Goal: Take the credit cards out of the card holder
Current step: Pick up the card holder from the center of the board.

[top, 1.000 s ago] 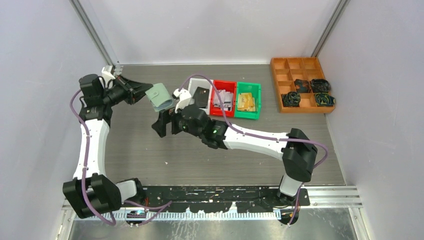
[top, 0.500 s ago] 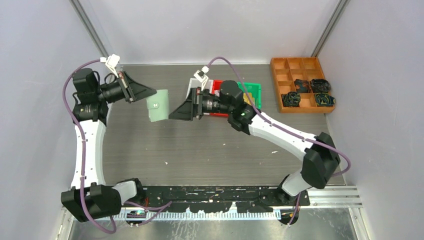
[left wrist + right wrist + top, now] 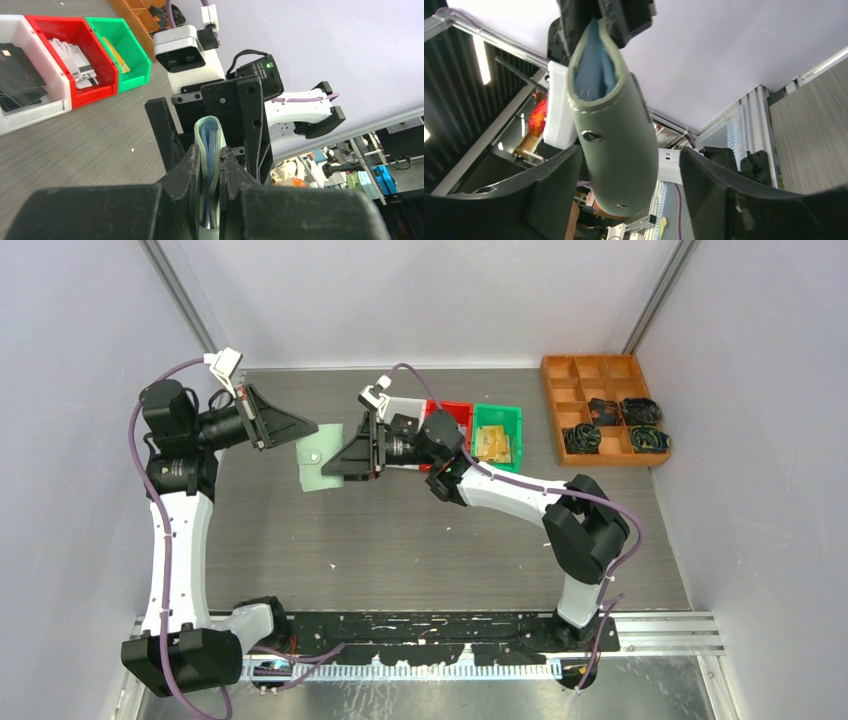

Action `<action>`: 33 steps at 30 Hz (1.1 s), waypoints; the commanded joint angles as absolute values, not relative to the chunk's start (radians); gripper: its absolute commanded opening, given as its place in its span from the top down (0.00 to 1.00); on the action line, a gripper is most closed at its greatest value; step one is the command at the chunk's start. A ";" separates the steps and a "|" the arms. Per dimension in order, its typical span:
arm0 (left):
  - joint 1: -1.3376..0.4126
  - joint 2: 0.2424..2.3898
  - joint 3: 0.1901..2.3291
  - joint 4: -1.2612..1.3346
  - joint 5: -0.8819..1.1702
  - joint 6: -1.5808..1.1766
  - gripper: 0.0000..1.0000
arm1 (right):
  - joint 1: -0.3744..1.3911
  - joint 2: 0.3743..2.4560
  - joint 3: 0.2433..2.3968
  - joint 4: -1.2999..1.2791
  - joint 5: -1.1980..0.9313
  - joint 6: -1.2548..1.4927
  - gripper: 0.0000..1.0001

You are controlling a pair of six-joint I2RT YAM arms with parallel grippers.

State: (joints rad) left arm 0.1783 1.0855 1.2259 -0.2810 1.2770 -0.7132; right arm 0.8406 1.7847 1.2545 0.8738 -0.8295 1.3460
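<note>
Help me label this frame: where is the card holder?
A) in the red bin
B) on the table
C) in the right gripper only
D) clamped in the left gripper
D: the left gripper pinches the card holder aloft; the right gripper stands open around it.

There's the card holder point(image 3: 320, 462) up off the table point(image 3: 400, 530), left gripper point(image 3: 305, 432) pinching it from its left, right gripper point(image 3: 335, 468) straddling it from the right. Behind that arm, three bins point(image 3: 515, 440) side by side, credit cards point(image 3: 492, 445) inside. Far right, the compartment tray point(image 3: 560, 368), cables point(image 3: 582, 438) in it.

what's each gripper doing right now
Left gripper: shut on the card holder.
Right gripper: open, fingers either side of the card holder, not gripping it.
</note>
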 commanded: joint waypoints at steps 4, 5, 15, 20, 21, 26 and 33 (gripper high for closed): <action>0.176 1.057 1.229 -0.153 1.263 -0.827 1.00 | 0.870 1.723 1.277 1.003 -0.837 1.355 0.38; 0.176 1.057 1.227 -0.155 1.251 -0.827 1.00 | 0.871 1.721 1.274 1.003 -0.834 1.353 0.42; 0.175 1.042 1.231 -0.311 1.219 -0.744 0.00 | 0.838 1.639 1.262 0.804 -0.791 1.207 0.95; 0.176 0.998 1.168 -0.218 1.247 -0.835 0.05 | 0.829 1.646 1.286 0.793 -0.817 1.199 0.98; 0.176 0.990 1.158 -0.204 1.249 -0.848 0.09 | 0.830 1.655 1.291 0.796 -0.824 1.206 0.98; 0.176 0.984 1.135 -0.154 1.252 -0.906 0.30 | 0.840 1.710 1.327 0.837 -0.868 1.250 0.98; 0.176 1.012 1.139 -0.118 1.256 -0.931 0.51 | 0.868 1.721 1.369 0.714 -0.922 1.162 0.98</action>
State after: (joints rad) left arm 0.1783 1.0058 1.1324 -0.1970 1.2324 -0.9054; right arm 0.8501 1.7370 1.2976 0.7414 -0.8730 1.2240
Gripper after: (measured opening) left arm 0.533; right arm 0.250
